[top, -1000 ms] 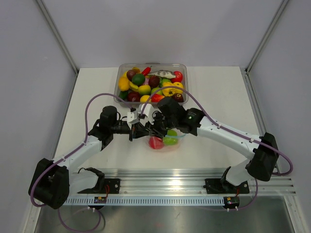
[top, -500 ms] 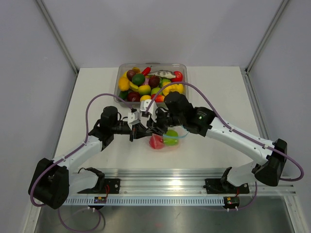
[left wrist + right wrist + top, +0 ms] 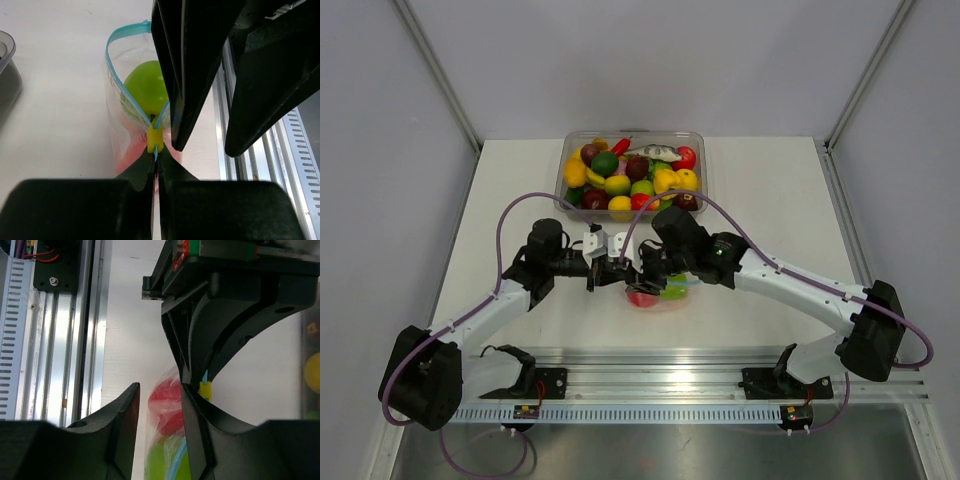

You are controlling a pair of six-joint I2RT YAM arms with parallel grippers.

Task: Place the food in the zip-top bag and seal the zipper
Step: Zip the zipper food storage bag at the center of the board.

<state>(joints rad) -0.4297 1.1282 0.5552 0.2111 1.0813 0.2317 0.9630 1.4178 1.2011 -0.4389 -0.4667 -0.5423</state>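
Basically, your left pincer [image 3: 156, 162] was pinched shut on the zipper [image 3: 122, 31] just behind its yellow slider [image 3: 155, 140]; the strip ran straight ahead of the tips, looped open around the green apple [image 3: 145, 90]. Your right pincer [image 3: 160, 390], jaws partly apart and empty, sat just beside that slider, over the red fruit [image 3: 167, 415] in the zip-top bag [image 3: 117, 120].
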